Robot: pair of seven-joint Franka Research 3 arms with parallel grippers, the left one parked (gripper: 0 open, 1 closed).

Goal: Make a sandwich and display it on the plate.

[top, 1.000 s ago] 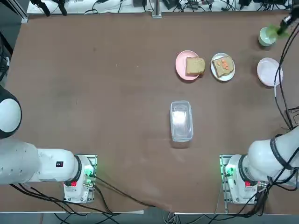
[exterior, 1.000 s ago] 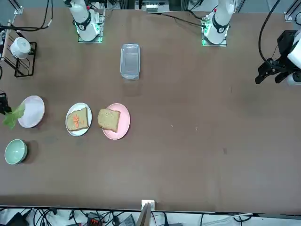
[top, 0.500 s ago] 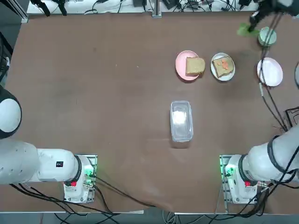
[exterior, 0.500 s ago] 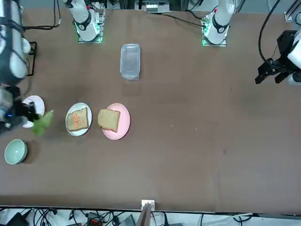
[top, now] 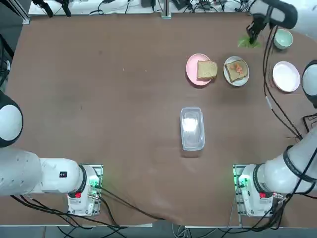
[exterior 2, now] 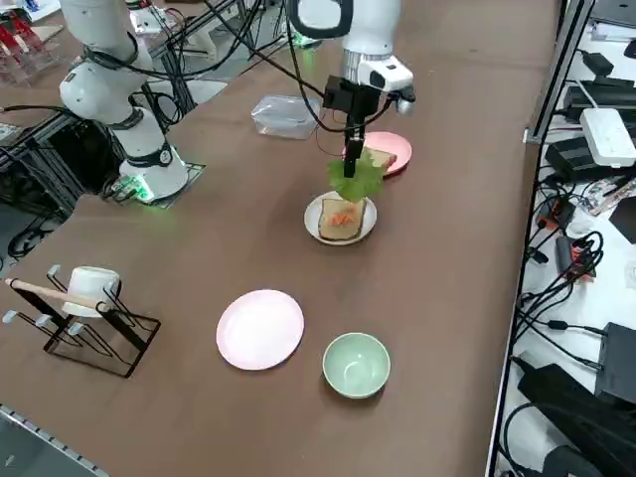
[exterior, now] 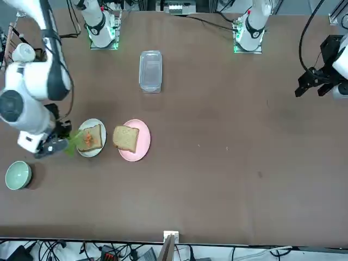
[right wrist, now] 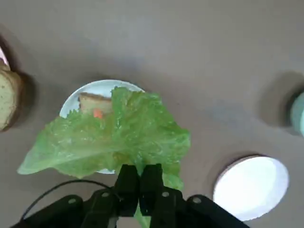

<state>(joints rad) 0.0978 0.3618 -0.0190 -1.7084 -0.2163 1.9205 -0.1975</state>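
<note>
Right gripper (right wrist: 140,173) is closing tight on the lettuce leaf (right wrist: 95,147), fingers pinching together with only the thin leaf between, and is holding it up off the table. Change: the leaf is coming across from the bowl side toward the white plate (exterior 2: 314,219), so the lettuce layer is probably being lined up now, with filling seemingly already in place. The leaf is spreading wide past the fingertips and, in the wrist view, is covering much of that plate. The bread slice (exterior 2: 333,233) with orange-red filling (exterior 2: 342,219) is lying on the plate, below and beyond the jaws, partly hidden behind the leaf there; in the top view the leaf is showing just past the plate, on the side away from the arm bases, so a small shift back is likely still needed before lowering. The sandwich is still sitting open, with no lettuce or lid on it. Next out, the pink plate (exterior: 143,142) is standing beside the white one and is carrying the plain slice (exterior: 126,138), likely the top. The other white plate (exterior 2: 260,330) and the green bowl (exterior 2: 358,365) are standing apart from the work. Farther off, the clear container (top: 192,129) is lying toward the arm bases. Risk: the floppy leaf is probably going to fold or land off-centre, maybe dragging filling.
</note>
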